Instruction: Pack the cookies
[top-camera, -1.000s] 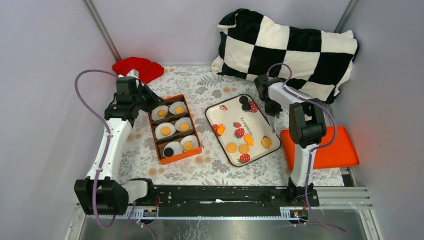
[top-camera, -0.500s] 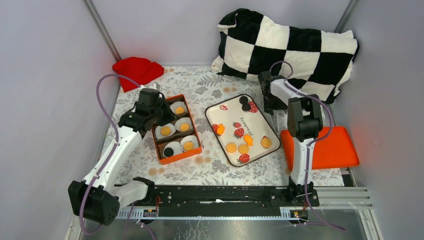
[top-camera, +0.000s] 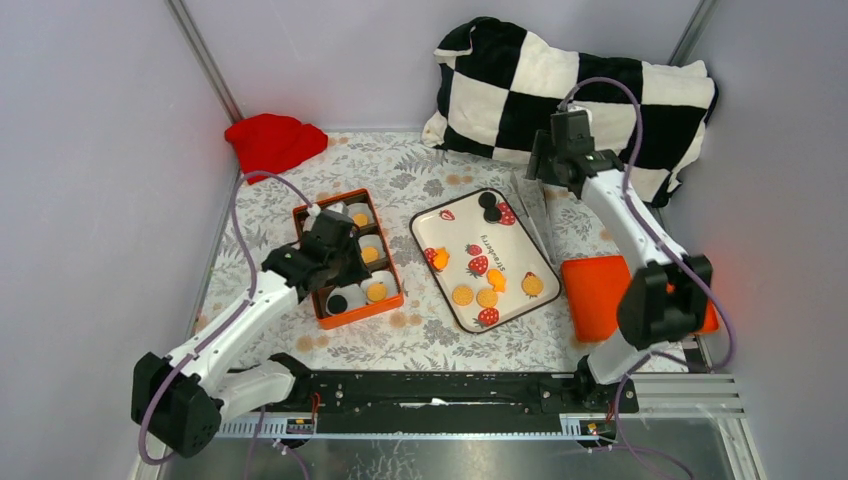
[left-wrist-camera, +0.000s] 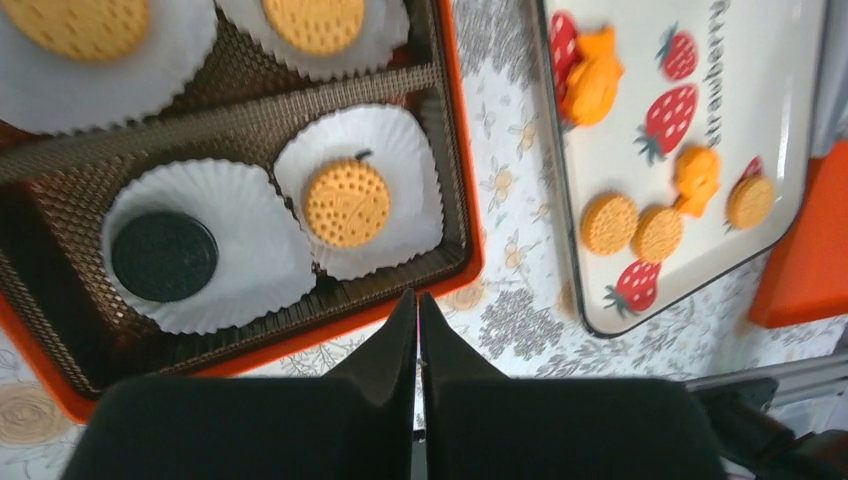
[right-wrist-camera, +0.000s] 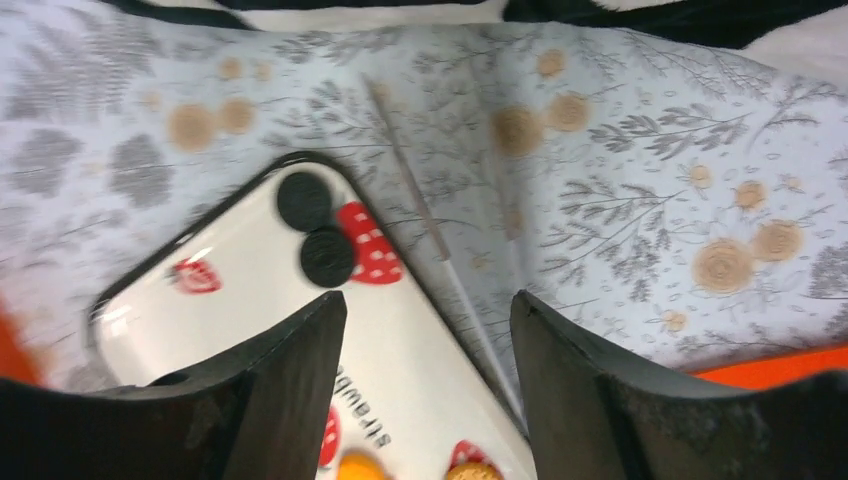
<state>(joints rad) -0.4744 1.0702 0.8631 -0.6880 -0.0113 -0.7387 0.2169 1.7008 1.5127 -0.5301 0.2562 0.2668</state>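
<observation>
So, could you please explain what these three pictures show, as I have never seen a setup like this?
Two white robot arms stand side by side at the near edge. One picture looks down from above; the other two come from a camera on each wrist. On the flowered cloth sit an orange box with cookies in white paper cups, and a strawberry tray holding more loose cookies. A checkered pillow, a red cloth and an orange pad lie around them. The left end effector is shut and empty above the box; the right end effector is open above the tray's far corner, holding nothing.
</observation>
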